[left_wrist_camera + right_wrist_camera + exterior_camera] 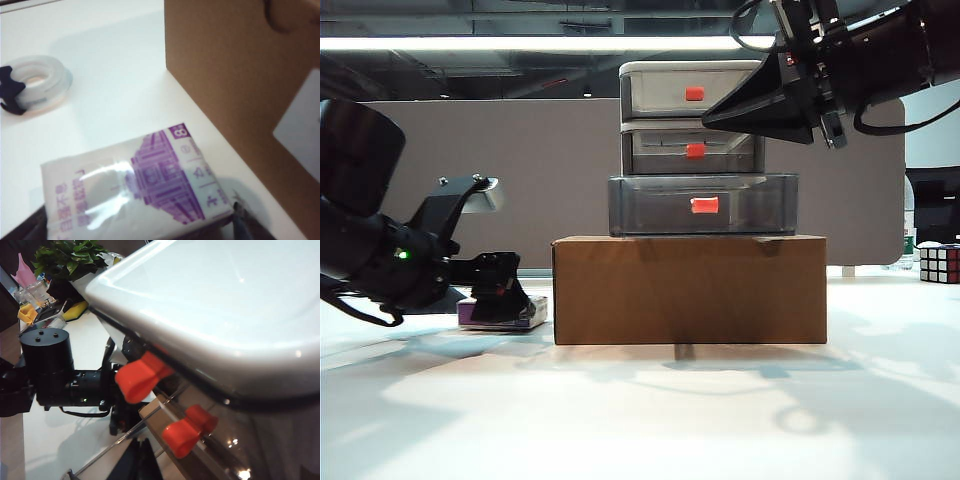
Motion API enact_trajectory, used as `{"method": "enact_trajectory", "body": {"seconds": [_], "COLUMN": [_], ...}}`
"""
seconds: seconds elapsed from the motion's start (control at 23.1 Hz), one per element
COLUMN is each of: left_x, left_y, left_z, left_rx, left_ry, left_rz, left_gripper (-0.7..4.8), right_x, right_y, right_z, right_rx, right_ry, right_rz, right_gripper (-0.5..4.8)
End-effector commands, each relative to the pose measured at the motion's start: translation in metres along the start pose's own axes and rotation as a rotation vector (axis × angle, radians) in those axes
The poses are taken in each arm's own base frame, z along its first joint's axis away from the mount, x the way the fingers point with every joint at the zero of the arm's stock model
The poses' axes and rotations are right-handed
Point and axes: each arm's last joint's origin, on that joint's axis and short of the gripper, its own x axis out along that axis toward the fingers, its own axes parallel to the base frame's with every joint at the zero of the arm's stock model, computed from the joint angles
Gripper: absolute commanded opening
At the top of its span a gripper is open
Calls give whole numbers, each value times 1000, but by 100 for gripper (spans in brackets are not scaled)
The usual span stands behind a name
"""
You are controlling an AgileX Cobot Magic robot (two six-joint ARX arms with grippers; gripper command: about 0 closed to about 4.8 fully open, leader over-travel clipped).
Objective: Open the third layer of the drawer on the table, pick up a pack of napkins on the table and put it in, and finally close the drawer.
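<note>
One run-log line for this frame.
third layer: pulled out | left gripper: open over pack of napkins | right gripper: beside drawer's upper tiers

One drawer (705, 145) unit with three tiers and three red-orange handles (704, 205), one cardboard box (690, 290), one pack of napkins (135, 187), one tape roll (36, 85), one puzzle cube (938, 264), two hands (500, 290).

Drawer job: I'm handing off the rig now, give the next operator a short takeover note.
Left gripper: open, low at the pack of napkins, not closed on it.
Right gripper: raised beside the drawer, at its upper tiers; jaws shut on nothing.
The drawer sits on the cardboard box. The third layer is pulled out. The pack lies flat on the table, left of the box in the exterior view.
Done: third layer opened.
Left: grasp the pack, put it in the third layer, close it.
</note>
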Motion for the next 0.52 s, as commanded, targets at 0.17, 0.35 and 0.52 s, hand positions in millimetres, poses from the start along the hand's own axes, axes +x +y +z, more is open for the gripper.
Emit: {"method": "enact_trajectory", "body": {"seconds": [0.17,0.35,0.52], "left_x": [4,4,4], "left_y": [1,1,1], "left_z": [-2,-2,-2], "left_rx": [-32,-32,-31], "left_ry": [4,2,1], "left_rz": [2,2,3], "left_gripper": [451,359,325], "right_x": [0,0,0], "right_y": [1,1,1], "right_z": [3,3,3], "right_rx": [-13,-13,-12], "right_ry": [-13,-13,-13], "right_rz": [7,8,8], "right_gripper": [-5,-5,-5]}}
